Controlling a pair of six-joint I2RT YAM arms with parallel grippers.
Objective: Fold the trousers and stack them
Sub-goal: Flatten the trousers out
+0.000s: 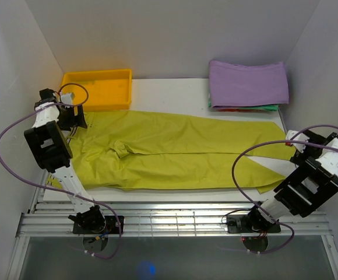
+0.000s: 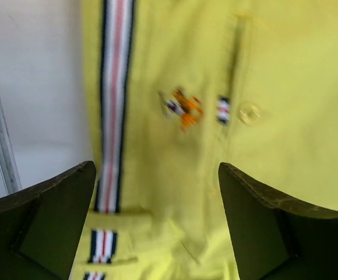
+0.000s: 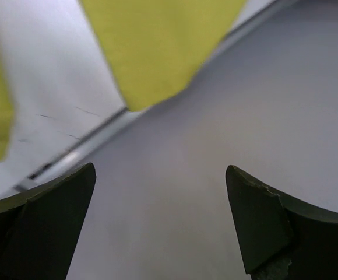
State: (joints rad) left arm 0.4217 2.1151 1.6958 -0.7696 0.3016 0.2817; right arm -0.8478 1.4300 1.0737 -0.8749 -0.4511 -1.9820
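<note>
Parted jaws at either end of trousers (image 1: 175,151); yellow bin (image 1: 97,87), purple cloth (image 1: 247,83) beyond

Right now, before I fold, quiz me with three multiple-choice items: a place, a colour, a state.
1. Where does the waistband of the trousers lie?
A in the middle
B at the right end
C at the left end, by the left gripper
2. What colour is the folded cloth at the far right?
A orange
B purple
C white
3. How do the grippers stand?
A both open, empty
B both shut on cloth
C one open

1 C: striped trim shows in the left wrist view.
2 B: purple from above.
3 A: both, right gripper included, show spread fingers, nothing between.
</note>
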